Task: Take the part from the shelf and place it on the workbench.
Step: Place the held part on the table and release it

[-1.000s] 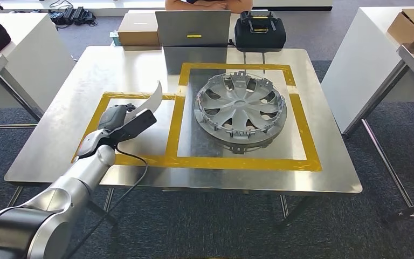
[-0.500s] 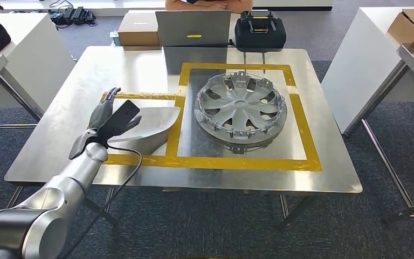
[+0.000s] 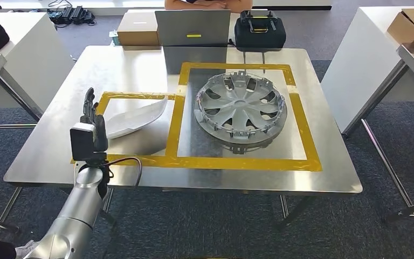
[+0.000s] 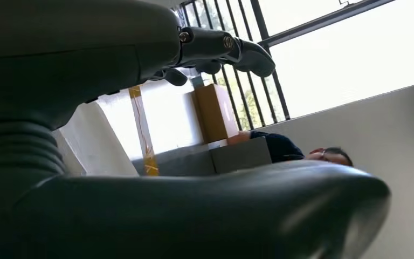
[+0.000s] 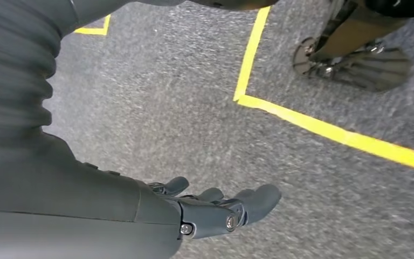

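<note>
Since half a second ago the left hand (image 3: pixel 89 127) has let go of the pale silver curved panel part (image 3: pixel 135 117) and pulled back toward the near left edge of the shiny steel workbench (image 3: pixel 140 65). From the head view, that hand now stands upright over the left line of yellow tape, fingers (image 3: pixel 90 102) straight, apart and holding nothing. The part lies flat inside the smaller yellow-taped rectangle (image 3: pixel 140 96) on the left of the workbench, just to the right of the hand and apart from it. Right of it, inside the larger taped square, rests a round silver plastic wheel cover (image 3: pixel 241 108). Past the far edge of the workbench sit a brown cardboard box (image 3: pixel 138 29), a grey open laptop (image 3: pixel 193 28) and a black carrying case (image 3: pixel 259 31); a person's folded arms (image 3: pixel 207 4) show behind them.

From the left wrist view, the hand's grey ribbed cover and thick thumb (image 4: pixel 194 210) take up the foreground, with the darker fingers (image 4: pixel 232 51) stretched out above, well apart from the thumb with nothing between them. Beyond the hand are the pale part (image 4: pixel 94 148), a strip of yellow tape (image 4: pixel 143 135), the cardboard box (image 4: pixel 215 110) and bright barred windows (image 4: pixel 302 48).

From the right wrist view, the right hand (image 5: pixel 215 208) hangs over grey speckled carpet (image 5: pixel 194 108) crossed by yellow floor tape (image 5: pixel 323 129). Its fingers (image 5: pixel 259 197) are loosely extended and hold nothing.
</note>
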Motion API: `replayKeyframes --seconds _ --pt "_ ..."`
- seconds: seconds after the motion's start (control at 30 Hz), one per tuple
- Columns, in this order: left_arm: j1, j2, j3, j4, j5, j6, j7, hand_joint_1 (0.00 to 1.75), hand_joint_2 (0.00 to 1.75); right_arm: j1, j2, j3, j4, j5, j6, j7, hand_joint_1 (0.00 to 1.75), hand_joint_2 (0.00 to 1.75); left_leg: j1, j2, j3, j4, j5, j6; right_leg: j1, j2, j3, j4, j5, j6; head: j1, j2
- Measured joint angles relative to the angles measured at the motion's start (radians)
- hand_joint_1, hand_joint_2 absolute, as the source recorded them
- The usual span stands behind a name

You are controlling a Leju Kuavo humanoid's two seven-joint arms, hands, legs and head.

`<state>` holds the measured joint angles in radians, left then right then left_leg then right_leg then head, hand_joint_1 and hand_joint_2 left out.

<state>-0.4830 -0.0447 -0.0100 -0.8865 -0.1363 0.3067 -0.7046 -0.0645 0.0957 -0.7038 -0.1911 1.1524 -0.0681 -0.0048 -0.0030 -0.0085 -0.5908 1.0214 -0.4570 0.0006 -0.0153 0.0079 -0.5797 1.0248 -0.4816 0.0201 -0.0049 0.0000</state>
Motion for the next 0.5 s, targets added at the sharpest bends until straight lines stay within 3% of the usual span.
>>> replayKeyframes --seconds 0.27,0.5 --pt "0.285 -0.004 -0.191 -0.427 0.044 0.087 -0.001 0.0 0.0 0.007 -0.001 -0.002 0.0 0.003 -0.001 -0.075 0.0 1.75 0.0 0.0 -0.001 0.0 -0.002 0.002 0.0 0.0 0.0 -0.002 -0.001 0.001 0.0 0.0" --pt "0.391 0.0 -0.312 -0.605 0.008 0.176 -0.001 0.0 0.0 0.005 -0.001 -0.002 0.0 0.009 -0.034 -0.08 0.0 1.75 -0.004 0.001 -0.002 0.007 -0.009 0.014 -0.006 -0.001 0.005 -0.006 0.0 0.009 -0.001 0.0"
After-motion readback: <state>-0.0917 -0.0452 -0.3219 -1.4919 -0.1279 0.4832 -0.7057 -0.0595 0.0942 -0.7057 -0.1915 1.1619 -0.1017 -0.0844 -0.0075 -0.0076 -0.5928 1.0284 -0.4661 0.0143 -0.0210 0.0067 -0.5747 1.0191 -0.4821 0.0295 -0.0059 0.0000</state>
